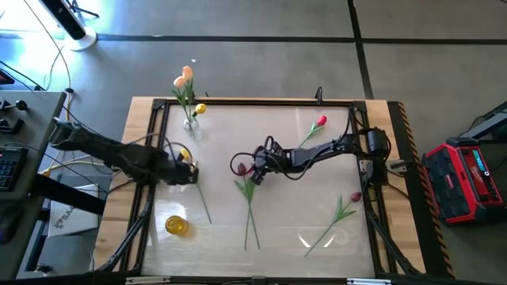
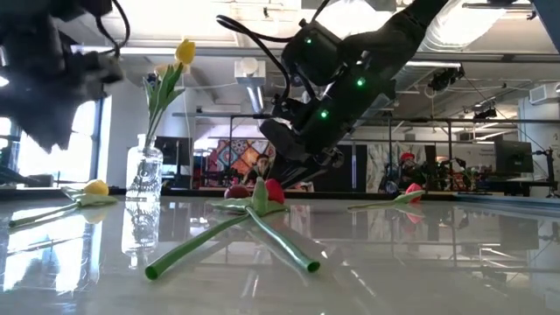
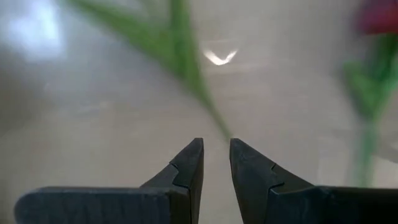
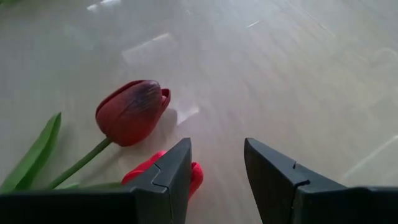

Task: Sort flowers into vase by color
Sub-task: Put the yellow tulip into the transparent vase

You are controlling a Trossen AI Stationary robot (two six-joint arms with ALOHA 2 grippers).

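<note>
A: Two crossed tulips [image 2: 262, 206] lie nearest the low camera at the surface [image 1: 301, 202] centre; how will they handle?

B: Judged light and limp, with soft heads. Take hold on the stem, clear of the petals.

A: Right end effector [image 4: 214, 168] state?

B: Fingers spread and empty, poised beside the dark maroon head [image 4: 132, 111] and over a red head [image 4: 149, 171].

A: Left end effector [image 3: 214, 163]?

B: At 9 o'clock, fingers nearly together with a narrow gap, pinching nothing; a green stem [image 3: 199, 93] lies just ahead.

A: Farther off?

B: Glass vase [image 1: 191, 127] at 11 o'clock holds peach and yellow blooms.
</note>
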